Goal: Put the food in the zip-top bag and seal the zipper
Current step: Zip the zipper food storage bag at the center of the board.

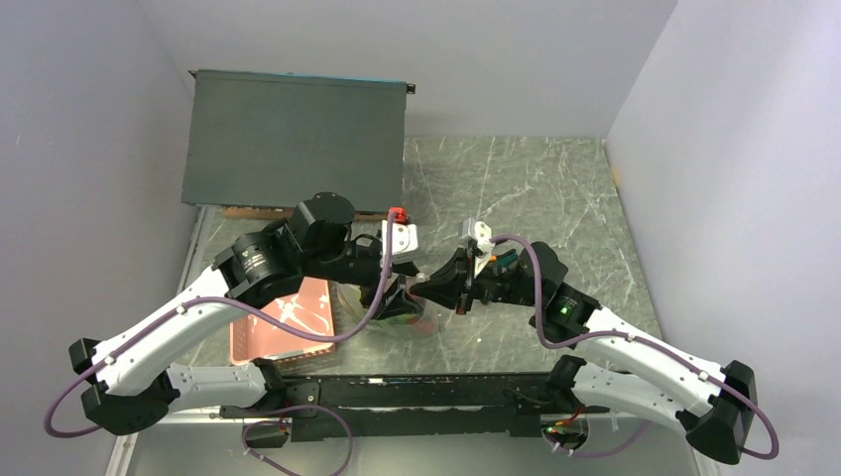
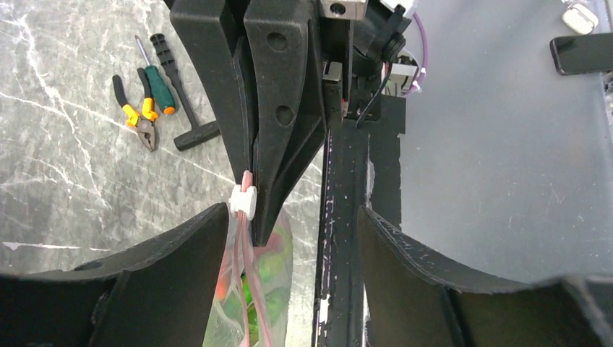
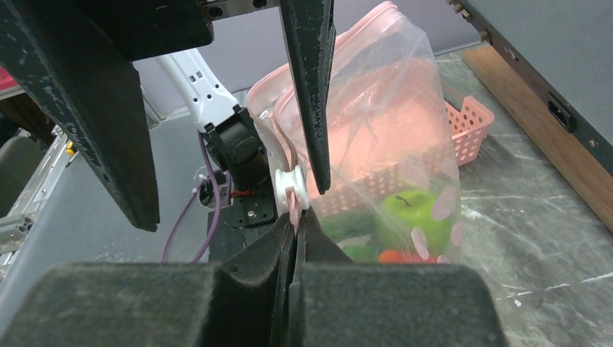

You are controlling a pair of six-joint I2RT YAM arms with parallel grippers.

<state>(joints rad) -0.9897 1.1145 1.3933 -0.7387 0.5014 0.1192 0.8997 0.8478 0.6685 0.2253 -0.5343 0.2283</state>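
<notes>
The clear zip-top bag [image 3: 383, 137] hangs upright between both grippers, and its pink zipper [image 3: 278, 137] still gapes along the top. A white slider [image 3: 289, 189] sits at the zipper's near end. My right gripper [image 3: 298, 217] is shut on the zipper strip just below the slider. My left gripper [image 2: 293, 213] is open, with its fingers [image 3: 312, 94] on either side of the slider [image 2: 243, 200] and the bag mouth. Food lies inside the bag: a green apple [image 3: 408, 210], a red-orange fruit [image 3: 396, 256] and green pods [image 3: 347, 225]. From above, the two grippers meet over the bag [image 1: 402, 315].
A pink slotted basket [image 1: 283, 322] stands just left of the bag. A dark flat box [image 1: 298, 139] fills the back left. Orange-handled pliers [image 2: 141, 121], a green-handled screwdriver [image 2: 157, 88] and a black T-handle tool [image 2: 184, 108] lie on the marble table [image 1: 536, 188].
</notes>
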